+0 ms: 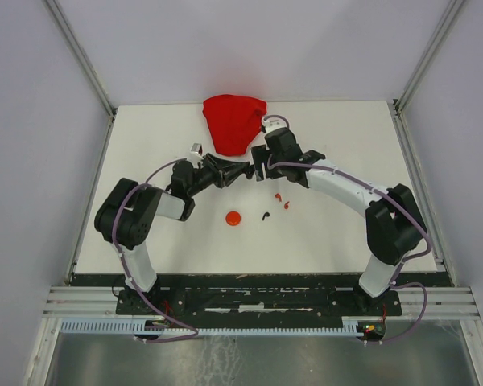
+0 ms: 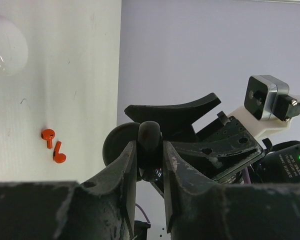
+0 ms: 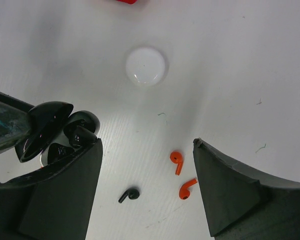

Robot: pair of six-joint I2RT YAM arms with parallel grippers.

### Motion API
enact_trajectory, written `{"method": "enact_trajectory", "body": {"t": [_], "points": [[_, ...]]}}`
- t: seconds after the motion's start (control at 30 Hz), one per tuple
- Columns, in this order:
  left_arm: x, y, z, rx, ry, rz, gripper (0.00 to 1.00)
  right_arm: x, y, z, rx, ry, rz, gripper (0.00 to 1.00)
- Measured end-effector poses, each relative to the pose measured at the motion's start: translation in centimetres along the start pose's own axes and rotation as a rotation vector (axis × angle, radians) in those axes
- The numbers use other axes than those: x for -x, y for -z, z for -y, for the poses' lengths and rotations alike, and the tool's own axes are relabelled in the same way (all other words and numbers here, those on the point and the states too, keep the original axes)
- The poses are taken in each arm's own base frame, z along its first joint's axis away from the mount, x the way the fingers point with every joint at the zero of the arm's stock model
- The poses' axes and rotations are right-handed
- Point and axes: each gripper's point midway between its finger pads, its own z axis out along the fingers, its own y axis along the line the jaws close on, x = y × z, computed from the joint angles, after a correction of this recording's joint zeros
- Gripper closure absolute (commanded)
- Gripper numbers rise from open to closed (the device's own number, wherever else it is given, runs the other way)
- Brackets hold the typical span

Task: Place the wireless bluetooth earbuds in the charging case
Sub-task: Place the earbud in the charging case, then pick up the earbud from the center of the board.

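Observation:
My left gripper is shut on a black charging case, held edge-on above the table; the case also shows in the right wrist view, open, with glossy black parts inside. My right gripper is open and empty, hovering right beside the case in the top view. Below it on the white table lie two red earbuds and one black earbud. They also show in the top view: the red ones and the black one. No white earbuds are in view.
A round white case lies beyond the earbuds. A round red case sits in front of the left arm. A red cloth lies at the table's back edge. The table is walled on three sides.

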Motion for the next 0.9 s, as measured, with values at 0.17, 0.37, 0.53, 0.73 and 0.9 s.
{"method": "enact_trajectory", "body": {"t": [0.17,0.37,0.53,0.73,0.9], "points": [[-0.3,0.2,-0.5,0.013,0.008,-0.004,0.97,0.2,-0.3,0.3,-0.02,0.005,0.002,0.19],[-0.4,0.3,-0.8,0.019,0.01,-0.006,0.97,0.2,-0.3,0.5,-0.027,0.008,0.002,0.2],[0.4,0.5,-0.7,0.017,0.01,0.013,0.97,-0.1,-0.2,0.7,-0.029,0.014,-0.007,0.23],[2.5,1.6,-0.5,0.011,0.009,0.068,0.97,-3.3,-0.3,1.0,-0.036,0.019,-0.091,0.26],[3.5,2.6,0.0,-0.001,0.002,0.099,0.97,-7.1,-0.2,0.5,-0.022,0.01,-0.182,0.26]]}}
